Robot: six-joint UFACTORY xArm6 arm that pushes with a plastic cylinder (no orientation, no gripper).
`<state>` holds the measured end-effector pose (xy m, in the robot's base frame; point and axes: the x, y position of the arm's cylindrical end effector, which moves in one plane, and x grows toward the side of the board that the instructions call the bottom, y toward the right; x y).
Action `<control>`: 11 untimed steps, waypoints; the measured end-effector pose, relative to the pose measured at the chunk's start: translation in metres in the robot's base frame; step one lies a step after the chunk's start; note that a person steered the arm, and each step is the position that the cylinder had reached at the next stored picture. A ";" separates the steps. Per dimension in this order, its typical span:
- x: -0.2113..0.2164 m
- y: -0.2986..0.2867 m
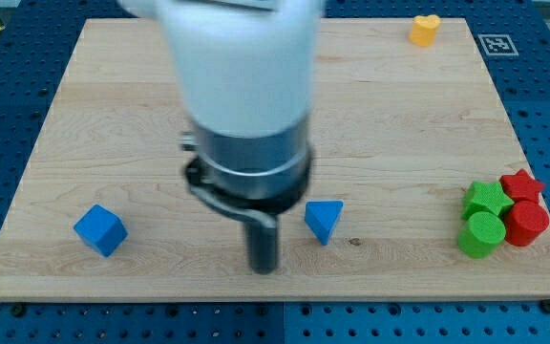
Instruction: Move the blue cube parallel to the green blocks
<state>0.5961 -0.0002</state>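
The blue cube [100,230] sits near the view's bottom left of the wooden board [113,115]. A green star block [486,199] and a green cylinder [481,234] stand together at the view's bottom right. My tip [264,268] is at the view's bottom centre, well to the right of the blue cube and just left of a blue triangular block [325,220]. It touches neither. The arm's white and dark body [246,105] hides the board's middle.
A red star block [522,184] and a red cylinder [527,223] stand right against the green blocks. A yellow heart block [425,30] lies near the view's top right corner. The board's bottom edge runs just below my tip.
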 end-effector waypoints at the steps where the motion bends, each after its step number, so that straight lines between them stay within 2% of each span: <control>1: -0.050 0.052; 2: -0.140 0.063; 3: -0.173 0.059; 4: -0.145 0.020; 6: -0.134 -0.187; 7: -0.113 -0.274; 8: -0.058 -0.305; 9: -0.026 -0.284; 11: -0.043 -0.147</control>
